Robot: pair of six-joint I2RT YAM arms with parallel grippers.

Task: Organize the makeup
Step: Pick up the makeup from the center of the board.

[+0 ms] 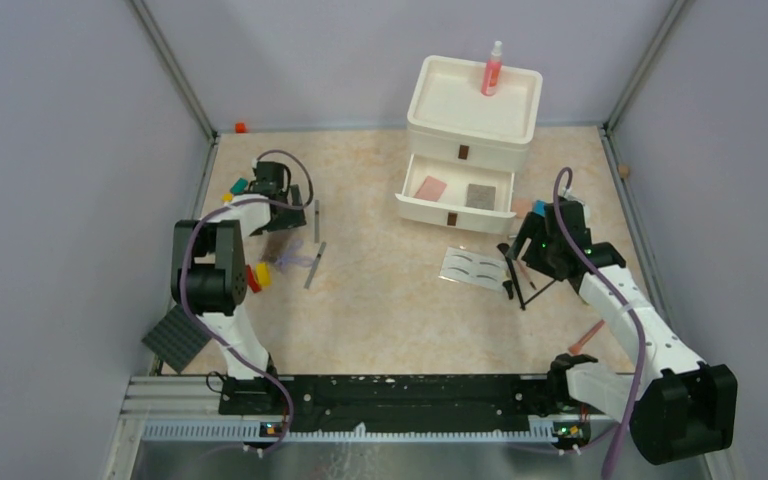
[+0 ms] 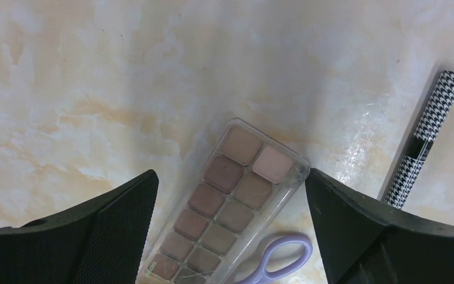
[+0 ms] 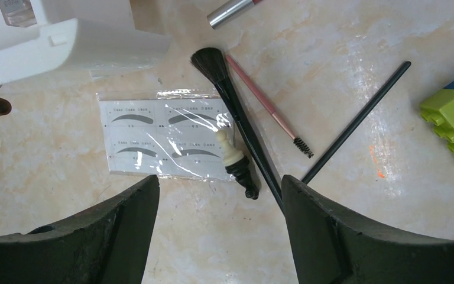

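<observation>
We find the eyeshadow palette [image 2: 227, 201] flat on the desk [image 2: 94, 71] between our left jaws, spread wide and empty, its long axis slanting across their closing line, so a wrist turn seems needed first.

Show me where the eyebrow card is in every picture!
Top external: eyebrow card right of centre, just below the open white drawer.
Left wrist: not in it.
Right wrist: centre-left, below the white drawer.
Shared landmark: the white drawer.
</observation>
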